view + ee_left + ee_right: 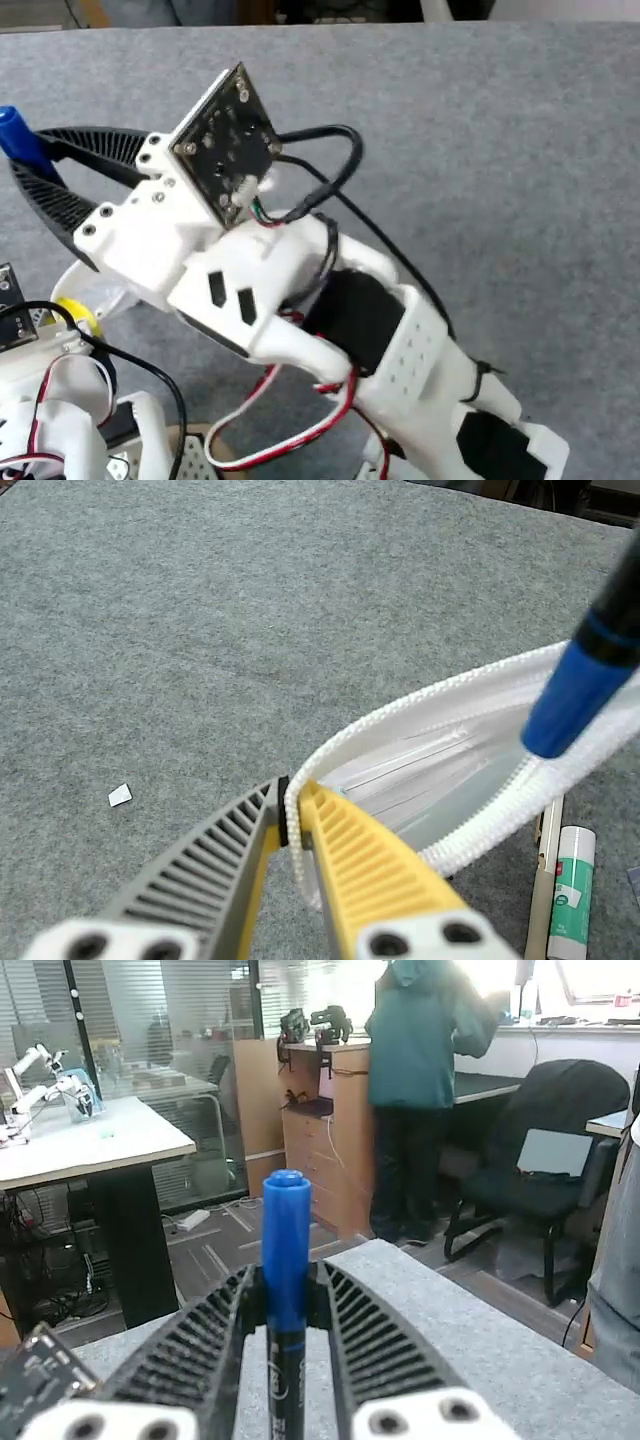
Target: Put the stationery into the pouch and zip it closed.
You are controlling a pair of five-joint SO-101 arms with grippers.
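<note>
Both grips are holding: your left end effector (pixel 287 802) is pinching the pouch (pixel 400 770) by its rim, and your right end effector (pixel 287 1280) is clamping the blue pen (pixel 285 1210).

Clear pouch (pixel 400 780) with white zipper rim, mouth gaping open; blue marker (pixel 575 695) tilted, its blue end over the zipper rim; white glue stick (pixel 570 890) lying just beside pouch

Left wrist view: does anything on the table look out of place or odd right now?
A small white scrap lies alone on the gray mat, apart from the pouch; it looks like stray litter. Otherwise nothing stands out: the left gripper pinches the pouch's zipper edge, and the blue marker hangs at the opening.
</note>
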